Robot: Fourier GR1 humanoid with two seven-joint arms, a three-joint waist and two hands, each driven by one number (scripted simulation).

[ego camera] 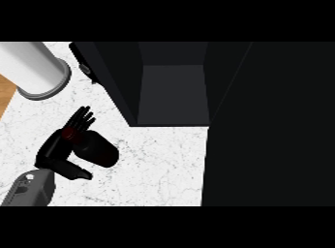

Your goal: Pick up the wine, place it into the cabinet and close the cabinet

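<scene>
Wine (98, 151) sits in the fork of the left hand (53, 147). Its dark body lies just below the fingers (83, 117) and just above the thumb (76, 173), and a red spot that looks like its cap shows at the fingers' base. The fingers are nearly straight and fanned apart, and the thumb juts out on the other side. The hand brackets the bottle rather than clamping it. I cannot tell whether the bottle stands on the counter (156, 164) or is off it. The right hand is not in view.

The cabinet (174, 92) stands open up and to the right of the fingertips. Its left wall stands nearest them, on the way in. A white cylinder (31, 68) stands up and to the left of them, well apart.

The grasp is probably the step in hand. Lifting before the fingers wrap round could let the bottle roll out past the fingertips or tip against the thumb. A straight path from here to the opening could clip the left wall's edge and knock the bottle askew. Black bottle, hand and cabinet blend together, so clearance is hard to judge.
</scene>
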